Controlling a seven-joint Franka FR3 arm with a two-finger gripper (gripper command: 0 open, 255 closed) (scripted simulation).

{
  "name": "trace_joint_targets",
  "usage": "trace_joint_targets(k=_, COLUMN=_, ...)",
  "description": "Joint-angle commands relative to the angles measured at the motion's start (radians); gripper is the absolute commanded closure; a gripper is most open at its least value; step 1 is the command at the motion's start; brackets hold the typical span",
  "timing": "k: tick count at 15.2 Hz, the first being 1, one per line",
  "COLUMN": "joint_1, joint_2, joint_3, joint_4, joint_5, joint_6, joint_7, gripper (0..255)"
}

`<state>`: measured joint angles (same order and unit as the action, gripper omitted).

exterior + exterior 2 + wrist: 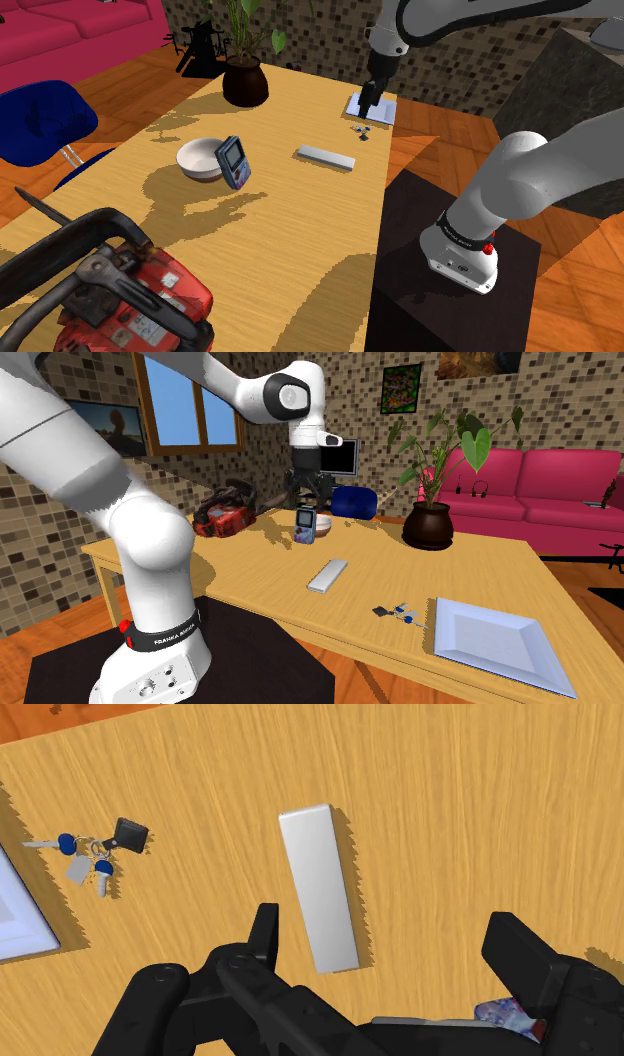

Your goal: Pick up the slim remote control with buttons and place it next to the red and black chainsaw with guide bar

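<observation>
High over the wooden counter [260, 260], with nothing gripped: the all-black gripper [369, 97], fingers [264, 932] spread wide apart. Below it, flat on the bare wood and untouched, a slim remote control [325, 157], drawn as a plain pale grey slab with no markings to make out. In the wrist view, framed in the gap between the fingers, nearer one than the other and well beneath both. Just beside the remote control, toward the counter's corner, a small bunch of keys [95, 854] with blue heads and a black fob; past the keys, a white square plate [495, 642]. On the remote control's other side, a white bowl [200, 158] with a grey-blue handheld game console [234, 162] stood on edge right beside it. Well apart from the remote control, at the end of the counter opposite the plate, a red and black chainsaw [110, 290], its guide bar reaching toward the shoulder view's left edge. Near the far long edge, a dark round pot [245, 82] holding a leafy green plant. Off the counter, a blue chair [40, 120] and a pink sofa [70, 35]; at the shoulder view's lower right, the dark box stand [420, 320] under the white arm [540, 170].
</observation>
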<state>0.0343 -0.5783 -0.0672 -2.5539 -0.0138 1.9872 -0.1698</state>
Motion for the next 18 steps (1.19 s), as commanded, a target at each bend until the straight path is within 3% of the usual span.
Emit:
trace_joint_targets(k=1, joint_1=0.004, joint_2=0.063, joint_3=-0.004, joint_4=-0.012, joint_5=0.001, joint_6=0.074, joint_7=-0.009, gripper=0)
trace_joint_targets(k=12, joint_1=0.032, joint_2=0.488, joint_3=-0.015, joint_4=0.032, joint_5=0.034, joint_6=0.443, joint_7=-0.065, gripper=0)
trace_joint_targets(k=16, joint_1=0.037, joint_2=0.658, joint_3=-0.012, joint_4=0.092, joint_5=0.059, joint_6=0.548, joint_7=-0.093, gripper=0)
trace_joint_targets(k=18, joint_1=0.037, joint_2=0.680, joint_3=-0.010, joint_4=0.095, joint_5=0.063, joint_6=0.567, joint_7=-0.097, gripper=0)
